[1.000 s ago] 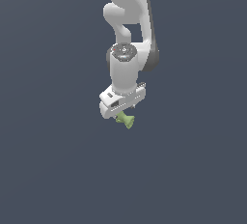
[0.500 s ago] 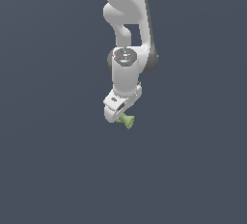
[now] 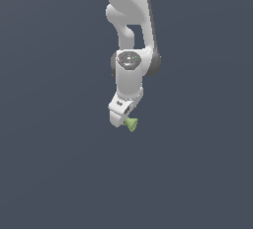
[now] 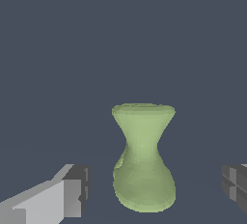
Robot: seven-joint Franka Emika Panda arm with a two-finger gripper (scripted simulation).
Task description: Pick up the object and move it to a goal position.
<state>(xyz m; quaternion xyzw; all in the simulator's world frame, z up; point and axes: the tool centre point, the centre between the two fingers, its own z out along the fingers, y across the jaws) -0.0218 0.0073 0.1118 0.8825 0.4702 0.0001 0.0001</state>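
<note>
The object (image 3: 131,123) is a small light-green spool with flared ends and a narrow waist. In the exterior view it shows just under the white hand, on that view's right side of it. My gripper (image 3: 125,120) points down at it. In the wrist view the object (image 4: 143,160) stands between the two fingers, with a gap on each side. One grey-tipped finger (image 4: 72,195) and the other finger (image 4: 235,184) are both apart from it. My gripper (image 4: 154,189) is open around the object.
A plain dark grey ground (image 3: 59,173) fills both views. The white arm (image 3: 129,20) rises above the hand to the exterior view's top edge.
The hand has turned about its own axis and come in a little over the object. The object has stayed where it was.
</note>
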